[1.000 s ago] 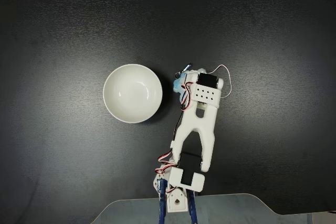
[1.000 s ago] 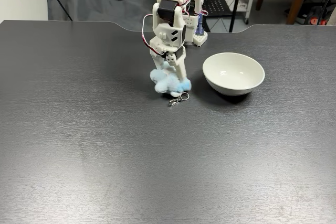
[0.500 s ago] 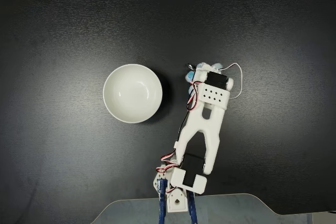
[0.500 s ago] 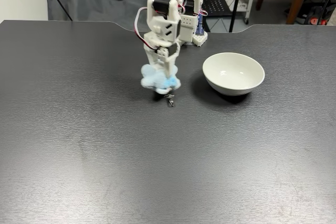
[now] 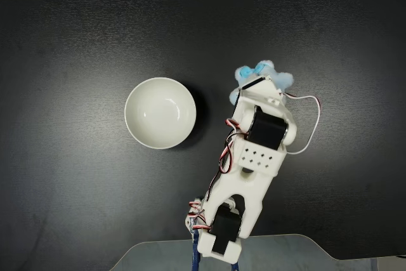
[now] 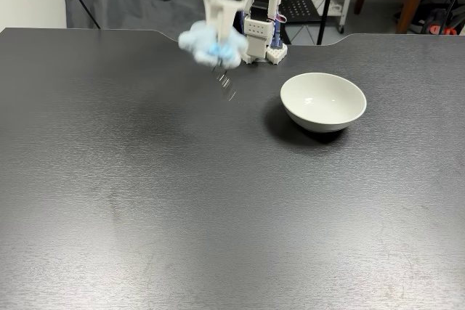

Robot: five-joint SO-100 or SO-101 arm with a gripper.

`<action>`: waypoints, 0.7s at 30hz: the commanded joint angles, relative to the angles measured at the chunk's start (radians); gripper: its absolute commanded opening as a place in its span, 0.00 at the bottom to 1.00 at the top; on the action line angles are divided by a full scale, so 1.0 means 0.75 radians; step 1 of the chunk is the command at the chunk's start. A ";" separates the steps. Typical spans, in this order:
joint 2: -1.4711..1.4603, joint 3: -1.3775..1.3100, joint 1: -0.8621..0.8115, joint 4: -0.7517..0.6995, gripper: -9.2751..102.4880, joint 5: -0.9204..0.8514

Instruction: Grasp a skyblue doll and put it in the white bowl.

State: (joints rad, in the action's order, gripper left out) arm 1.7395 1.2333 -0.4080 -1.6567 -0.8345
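Skyblue doll [image 6: 211,43]: clamped in the end effector [image 6: 216,38], carried well above the counter [image 6: 218,215], keyring dangling beneath. White bowl [image 6: 323,102]: empty, off to one side of the doll in both fixed views. Grasp and lift judged done; transfer over bowl and release remain.

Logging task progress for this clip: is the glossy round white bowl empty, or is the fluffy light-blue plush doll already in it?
Empty. The glossy round white bowl shows a bare interior in both fixed views; the fluffy light-blue plush doll hangs in the gripper, above the table beside the bowl.
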 commanded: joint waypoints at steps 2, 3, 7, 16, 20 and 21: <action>0.325 -0.151 0.006 -0.155 0.07 0.016; 0.378 -0.151 0.010 -0.153 0.07 0.016; 0.495 -0.133 0.117 -0.153 0.07 0.016; 0.499 -0.133 0.544 -0.153 0.07 0.020; 0.497 -0.133 0.706 -0.153 0.07 0.035; 0.495 -0.133 0.744 -0.153 0.07 0.053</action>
State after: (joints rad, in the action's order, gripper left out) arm 2.0693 1.2057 0.0445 -1.7196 -0.8283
